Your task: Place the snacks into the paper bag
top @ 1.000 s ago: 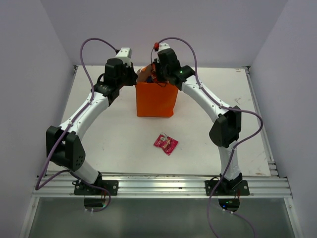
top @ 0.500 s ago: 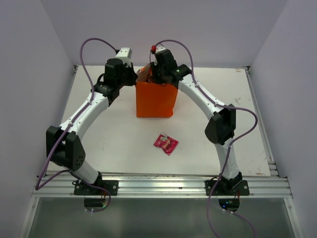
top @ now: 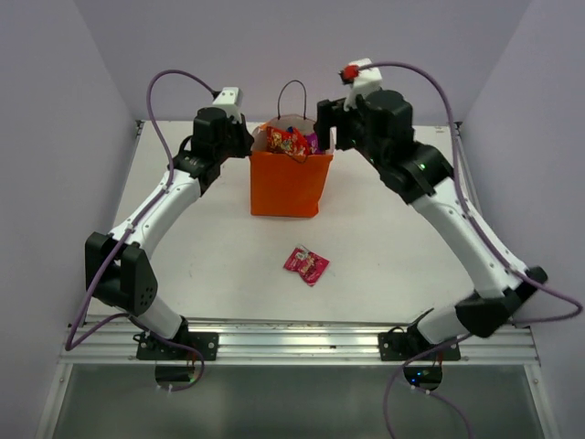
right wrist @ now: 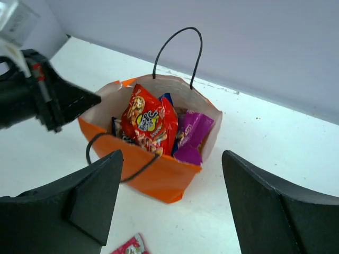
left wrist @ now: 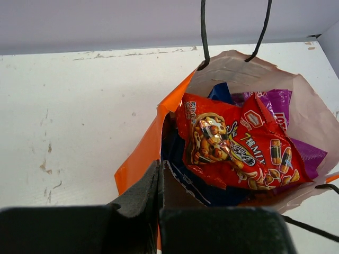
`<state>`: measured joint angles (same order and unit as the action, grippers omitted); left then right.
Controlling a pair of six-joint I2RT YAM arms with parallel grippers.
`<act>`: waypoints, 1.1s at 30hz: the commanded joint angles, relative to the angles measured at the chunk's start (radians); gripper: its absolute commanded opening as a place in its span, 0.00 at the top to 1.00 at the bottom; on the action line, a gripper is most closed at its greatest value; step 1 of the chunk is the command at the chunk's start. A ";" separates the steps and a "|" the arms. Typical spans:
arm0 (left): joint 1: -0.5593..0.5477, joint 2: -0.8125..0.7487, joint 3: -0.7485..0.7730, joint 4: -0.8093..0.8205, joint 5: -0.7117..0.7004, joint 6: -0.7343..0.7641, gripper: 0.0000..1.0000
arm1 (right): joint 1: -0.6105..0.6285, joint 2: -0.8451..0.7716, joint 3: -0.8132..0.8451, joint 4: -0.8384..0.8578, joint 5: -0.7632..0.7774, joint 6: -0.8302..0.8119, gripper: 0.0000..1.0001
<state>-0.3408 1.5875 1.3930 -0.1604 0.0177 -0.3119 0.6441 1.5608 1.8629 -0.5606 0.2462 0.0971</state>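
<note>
The orange paper bag stands upright at the table's back middle, one black handle up. My left gripper is shut on its left rim. On top inside lies a red-yellow packet, with a purple bag and a blue bag beside and under it. My right gripper hangs open and empty above and to the right of the paper bag. A small pink-red packet lies on the table in front of the bag and shows in the right wrist view too.
The left gripper shows at the bag's rim in the right wrist view. Walls close the table at the back and both sides. A loose black handle droops over the bag's front.
My right gripper has opened, lifted out of the bag's mouth and swung up to the right. The red-yellow packet now lies in the bag. The left arm has not moved.
</note>
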 commanded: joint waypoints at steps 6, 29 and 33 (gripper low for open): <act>0.006 -0.031 0.008 0.088 -0.005 0.005 1.00 | 0.098 -0.274 -0.658 0.046 -0.104 0.022 0.23; 0.006 -0.070 -0.042 0.050 -0.008 0.036 1.00 | 0.341 0.150 -0.952 0.481 -0.085 0.164 0.27; 0.006 -0.081 -0.043 0.045 -0.013 0.045 1.00 | 0.344 0.183 -0.947 0.447 -0.016 0.179 0.61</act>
<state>-0.3408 1.5589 1.3567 -0.1509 0.0177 -0.2943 0.9817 1.6966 0.9100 -0.1032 0.1753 0.2379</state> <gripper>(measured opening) 0.007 0.472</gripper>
